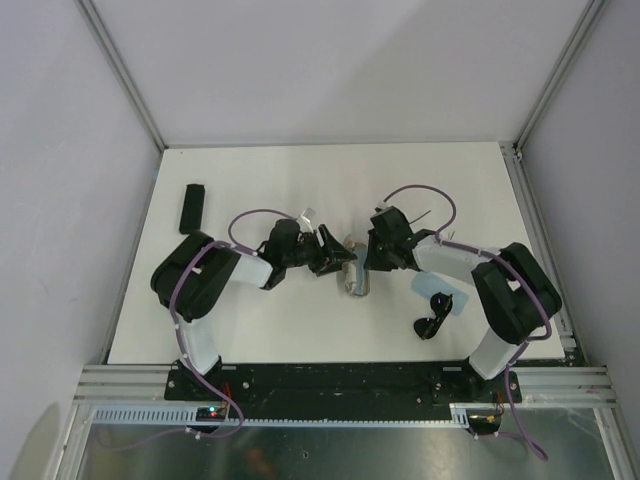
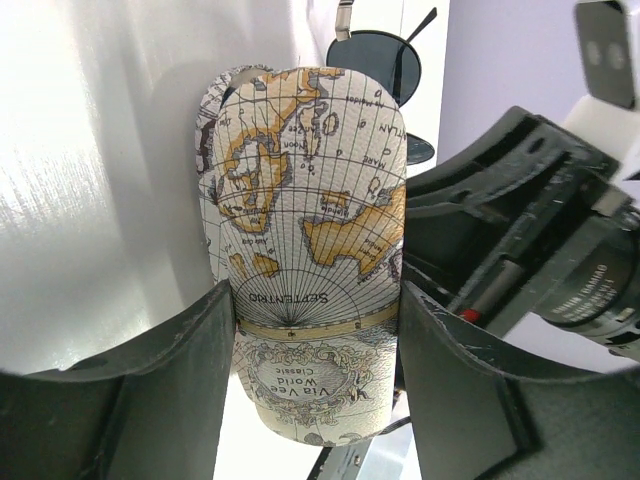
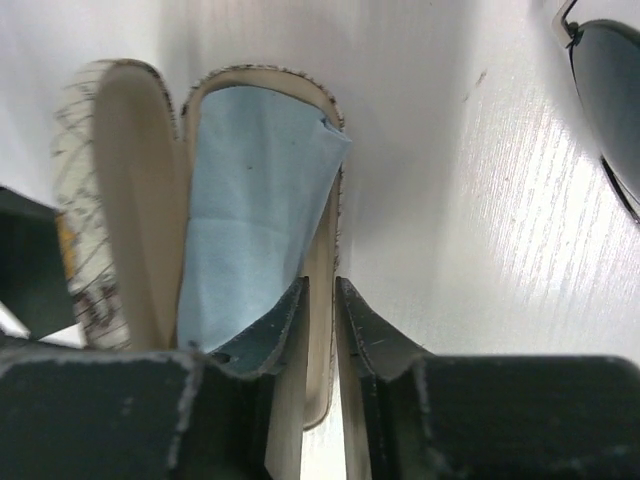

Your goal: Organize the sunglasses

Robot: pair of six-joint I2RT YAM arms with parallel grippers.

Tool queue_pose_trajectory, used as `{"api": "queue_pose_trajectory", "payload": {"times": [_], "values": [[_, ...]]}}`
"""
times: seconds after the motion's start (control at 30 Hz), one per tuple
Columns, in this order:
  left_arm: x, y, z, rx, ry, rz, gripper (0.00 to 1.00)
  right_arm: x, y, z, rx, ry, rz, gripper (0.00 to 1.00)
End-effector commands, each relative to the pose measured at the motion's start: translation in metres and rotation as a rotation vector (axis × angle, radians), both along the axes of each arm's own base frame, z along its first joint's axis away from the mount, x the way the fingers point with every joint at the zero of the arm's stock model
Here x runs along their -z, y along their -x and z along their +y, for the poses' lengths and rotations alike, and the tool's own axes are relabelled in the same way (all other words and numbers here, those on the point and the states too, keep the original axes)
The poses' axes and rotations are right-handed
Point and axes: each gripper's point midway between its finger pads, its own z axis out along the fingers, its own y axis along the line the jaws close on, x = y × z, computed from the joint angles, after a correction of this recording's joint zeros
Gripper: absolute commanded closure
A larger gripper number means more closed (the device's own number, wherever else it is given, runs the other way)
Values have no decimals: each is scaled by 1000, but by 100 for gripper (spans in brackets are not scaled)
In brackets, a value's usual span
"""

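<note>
The left gripper (image 2: 318, 305) stands wide, a finger pressed to each flank of the map-print case (image 2: 310, 170). The right gripper (image 3: 320, 300) has its fingers nearly together about the opened shell's rim, though I cannot tell whether they bite or merely bracket it. If that rim slips, the rigid, smooth oval clamshell may snap shut, bunching the soft blue cloth (image 3: 250, 200) inside. The wire-frame sunglasses lie outside it: to the upper right in the right wrist view, to the lower right of the grippers from above.
</note>
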Motion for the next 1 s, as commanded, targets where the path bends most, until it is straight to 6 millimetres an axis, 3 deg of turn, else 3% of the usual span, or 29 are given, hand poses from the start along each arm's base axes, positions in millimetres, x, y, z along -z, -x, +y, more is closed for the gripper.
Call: {"api": "queue_pose_trajectory", "payload": {"times": [0.0,0.37,0.53,0.7,0.97], "values": [[-15,-2,3,16,16,-68,54,-40,-11,-4,22,-54,-82,77],[-14,5,11,41,13,-76,55,-76,5,-62,111,15,-116,66],[-13,10,14,49,7,-83,55,-84,32,-119,310,61,-124,64],[-13,13,16,53,2,-93,56,-69,73,-165,521,131,-60,63],[-13,19,16,76,3,-99,56,-28,121,-177,597,147,74,64]]}}
